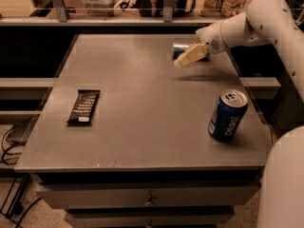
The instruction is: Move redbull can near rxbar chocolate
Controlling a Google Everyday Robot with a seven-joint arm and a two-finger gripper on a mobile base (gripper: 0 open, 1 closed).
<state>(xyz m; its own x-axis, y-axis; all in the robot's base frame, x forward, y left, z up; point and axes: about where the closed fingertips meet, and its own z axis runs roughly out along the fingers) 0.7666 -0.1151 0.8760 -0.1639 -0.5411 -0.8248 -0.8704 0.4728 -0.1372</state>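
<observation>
- At the table's (142, 146) far right edge, one gripper (189, 57) hovers against the one redbull can (179, 49); grip can't be told.
- One rxbar chocolate (84, 106) lies flat at the left, well apart.
- One Pepsi can (227, 114) stands upright, front right.

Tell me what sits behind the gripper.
Behind the gripper, at the far right of the table, only a blue-silver part of the redbull can shows. The gripper covers the rest, so any contact with the can is hidden.

The arm (251, 20) is extended in from the right, and the tool (189, 57) is held above the surface's (142, 108) far right part.
</observation>
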